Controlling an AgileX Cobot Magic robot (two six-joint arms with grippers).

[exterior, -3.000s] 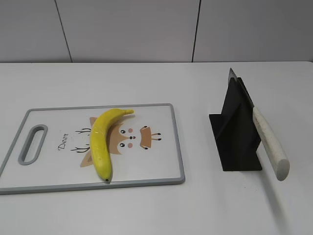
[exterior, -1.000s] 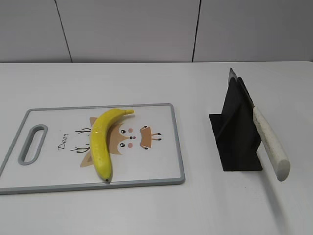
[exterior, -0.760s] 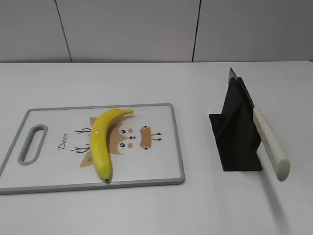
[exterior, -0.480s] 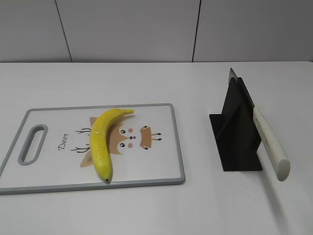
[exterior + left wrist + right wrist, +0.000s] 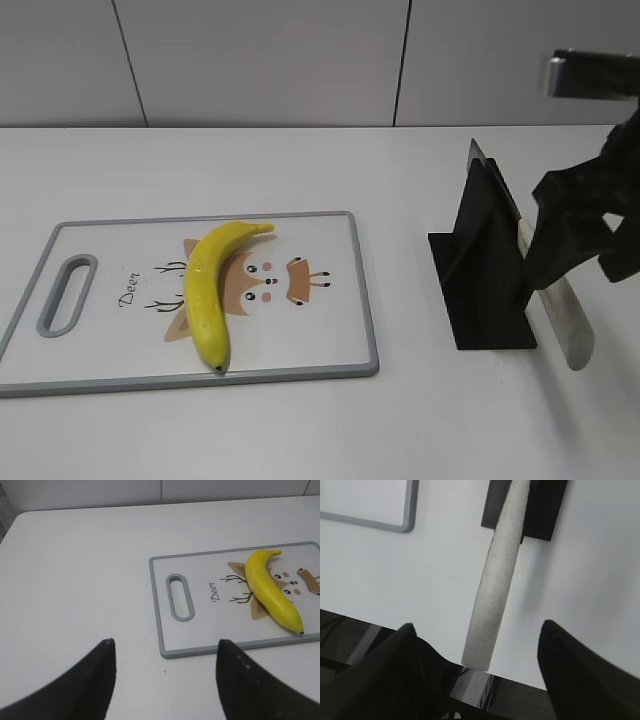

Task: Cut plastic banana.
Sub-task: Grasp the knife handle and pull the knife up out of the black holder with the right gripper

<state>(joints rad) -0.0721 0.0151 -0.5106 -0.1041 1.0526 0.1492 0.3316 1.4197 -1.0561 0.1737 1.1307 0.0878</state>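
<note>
Hovering right claw (image 5: 477, 670), knife handle (image 5: 492, 575) between

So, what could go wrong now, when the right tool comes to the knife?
1. The right tool is open around the knife handle, which slopes out of the black knife stand. A slanted grip could tip the stand or drag it.
2. The plastic banana lies loose on the cutting board, and the left tool is open and away from it, so the banana may roll under the blade.

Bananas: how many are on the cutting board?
1. The plastic banana lies on the cutting board, over the deer drawing. Nothing seems hidden.
</note>
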